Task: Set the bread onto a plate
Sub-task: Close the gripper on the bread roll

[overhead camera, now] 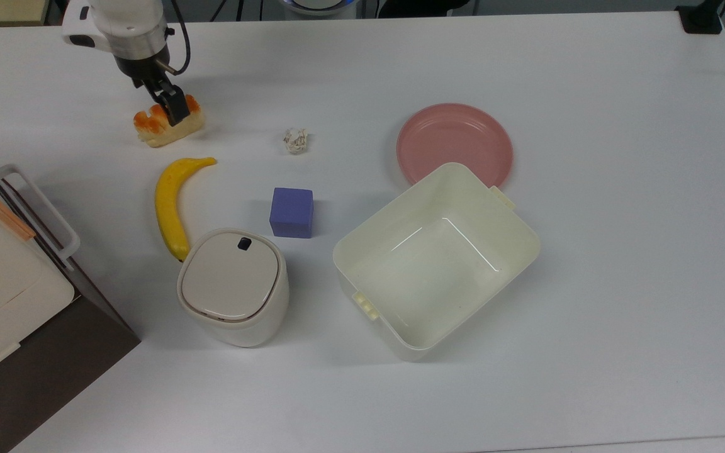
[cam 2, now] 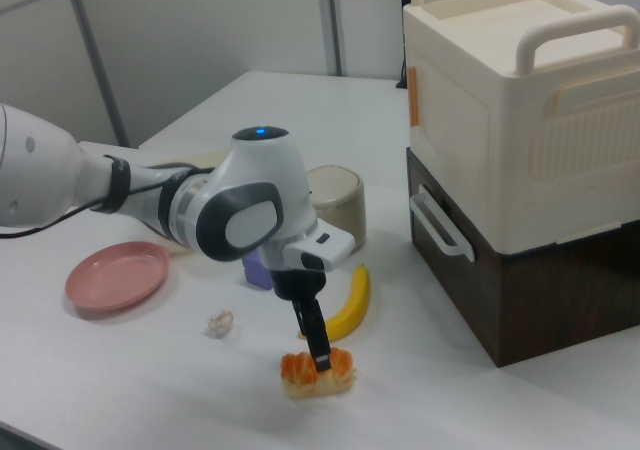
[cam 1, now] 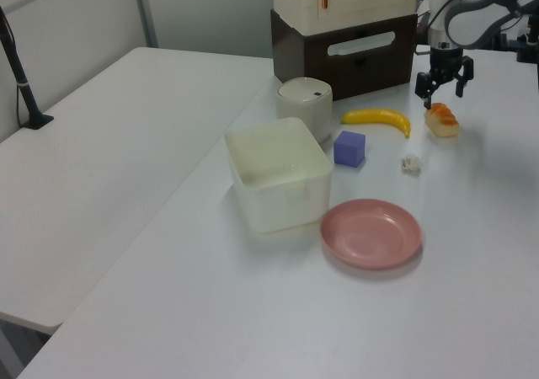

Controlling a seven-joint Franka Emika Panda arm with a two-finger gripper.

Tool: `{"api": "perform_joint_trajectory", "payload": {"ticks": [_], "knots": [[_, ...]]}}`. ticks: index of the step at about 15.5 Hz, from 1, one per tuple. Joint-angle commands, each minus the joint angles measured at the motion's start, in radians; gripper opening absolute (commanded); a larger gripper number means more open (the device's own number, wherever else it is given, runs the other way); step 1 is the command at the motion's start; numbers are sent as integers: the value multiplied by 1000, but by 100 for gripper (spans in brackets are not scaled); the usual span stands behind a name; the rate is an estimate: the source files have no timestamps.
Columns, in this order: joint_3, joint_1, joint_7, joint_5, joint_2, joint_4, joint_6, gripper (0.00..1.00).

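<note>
Top view: gripper [overhead camera: 170,107] poised right over the bread [overhead camera: 168,123], fingers spread apart, one dark finger [overhead camera: 177,108] crossing the loaf's glazed top. Bread lying on the white table [overhead camera: 620,251] near the top view's upper left, nothing clamped yet. Banana [overhead camera: 174,201] just below the bread, paper ball [overhead camera: 296,140] off toward the top view's right, blue cube [overhead camera: 291,212] lower still. Pink plate [overhead camera: 454,143] well apart from the bread, bare, its lower rim tucked behind the cream tub [overhead camera: 436,259]. Lidded round bin [overhead camera: 233,286] near the banana's lower tip.

Left view: gripper [cam 1: 443,84] hanging above the bread [cam 1: 442,120], fingers parted, tips level with the loaf's far end. Plate [cam 1: 371,232] in the foreground, beside the tub [cam 1: 278,174].

Right view: gripper [cam 2: 317,348] pointing down onto the bread [cam 2: 317,373], one finger [cam 2: 315,337] reaching its orange top. Banana [cam 2: 349,306] just behind, plate [cam 2: 117,275] far off toward the right view's left, stacked cabinet [cam 2: 525,160] at the right view's right.
</note>
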Motion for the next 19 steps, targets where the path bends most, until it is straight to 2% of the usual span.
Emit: {"api": "perform_joint_trajectory", "payload": {"ticks": [1, 9, 10, 11, 12, 13, 15, 17, 19], "knots": [[-17, -11, -5, -47, -28, -86, 97, 100], [-17, -20, -16, -66, 10, -91, 135, 100], [-15, -19, -16, -66, 15, -91, 141, 95], [-15, -17, -16, -67, 19, -91, 143, 80], [-15, -17, -17, -67, 22, -88, 153, 48], [-15, -17, -19, -67, 25, -88, 173, 28], [-14, -13, -20, -76, 48, -86, 196, 0], [-12, -11, -28, -124, 50, -86, 198, 0], [-12, -10, -39, -138, 52, -86, 210, 0]]}}
